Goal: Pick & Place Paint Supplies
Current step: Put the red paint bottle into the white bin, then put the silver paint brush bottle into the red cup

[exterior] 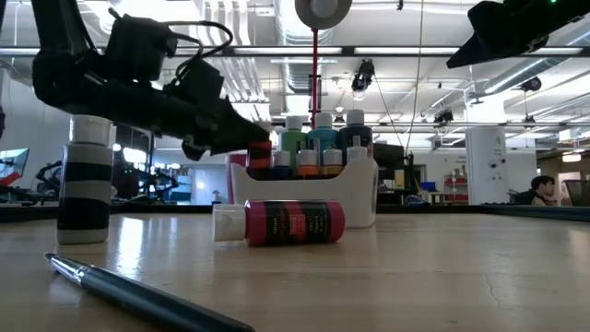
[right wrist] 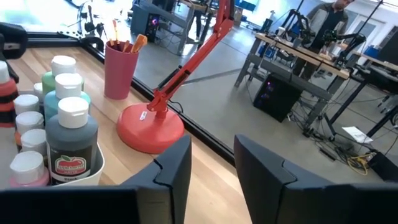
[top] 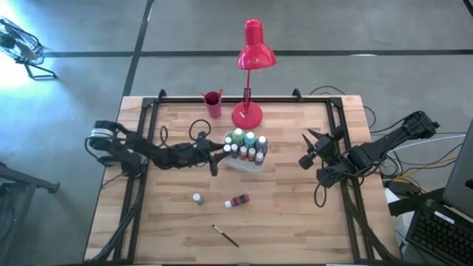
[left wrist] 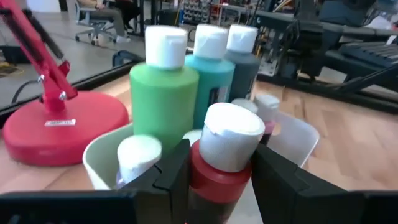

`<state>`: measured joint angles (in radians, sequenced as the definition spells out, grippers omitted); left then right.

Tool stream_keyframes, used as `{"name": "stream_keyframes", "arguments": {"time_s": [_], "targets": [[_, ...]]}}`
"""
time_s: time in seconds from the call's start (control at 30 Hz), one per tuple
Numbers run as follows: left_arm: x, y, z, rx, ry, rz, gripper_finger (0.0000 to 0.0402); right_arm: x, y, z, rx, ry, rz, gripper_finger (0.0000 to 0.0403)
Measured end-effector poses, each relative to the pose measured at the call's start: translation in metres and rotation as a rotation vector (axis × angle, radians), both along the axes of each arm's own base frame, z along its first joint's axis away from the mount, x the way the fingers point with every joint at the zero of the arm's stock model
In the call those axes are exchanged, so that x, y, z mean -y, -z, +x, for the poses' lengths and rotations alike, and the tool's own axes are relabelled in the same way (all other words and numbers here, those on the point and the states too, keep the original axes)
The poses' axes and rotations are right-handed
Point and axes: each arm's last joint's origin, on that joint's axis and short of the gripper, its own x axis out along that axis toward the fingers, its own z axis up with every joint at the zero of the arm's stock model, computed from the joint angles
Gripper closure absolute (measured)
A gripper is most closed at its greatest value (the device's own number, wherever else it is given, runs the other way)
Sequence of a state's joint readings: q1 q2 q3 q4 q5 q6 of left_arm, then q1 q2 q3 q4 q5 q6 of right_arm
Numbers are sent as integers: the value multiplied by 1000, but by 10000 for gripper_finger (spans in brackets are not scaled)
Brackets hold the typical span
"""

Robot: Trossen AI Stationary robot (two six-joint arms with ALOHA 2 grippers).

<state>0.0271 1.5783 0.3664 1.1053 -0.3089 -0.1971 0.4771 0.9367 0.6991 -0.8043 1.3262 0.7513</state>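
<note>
A white tray at the table's middle holds several upright paint bottles with pale caps. My left gripper reaches level from the left to the tray's left end, shut on a red bottle. My right gripper hangs open to the right of the tray, with nothing between its fingers. Nearer the front edge, a striped bottle stands upright on its base. A pink-labelled bottle lies on its side, and a thin dark brush lies flat. My left gripper pinches the red bottle's shoulder just under its white cap between its two fingers. The fingers come in level from the table's left. The bottle is held upright above the tray's left end; its lower end is hidden by the gripper.
A red desk lamp stands on its round base behind the tray, and a red cup with brushes is to its left. Bare wood lies to the right of the tray and along the front edge.
</note>
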Motion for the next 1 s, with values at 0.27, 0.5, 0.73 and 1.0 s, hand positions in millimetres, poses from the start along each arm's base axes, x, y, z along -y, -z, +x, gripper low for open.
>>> {"name": "stream_keyframes", "arguments": {"time_s": [0.27,0.5,0.73,1.0], "targets": [[-5,16,4,-53,-42,-27,262,0,0,0,0,0,0,296],[-7,20,8,-48,-68,-63,254,0,0,0,0,-1,1,282],[-7,19,8,-47,-62,-68,212,0,0,0,-4,-2,0,263],[-7,16,6,-66,-60,-60,199,0,0,0,-4,-2,0,252]]}}
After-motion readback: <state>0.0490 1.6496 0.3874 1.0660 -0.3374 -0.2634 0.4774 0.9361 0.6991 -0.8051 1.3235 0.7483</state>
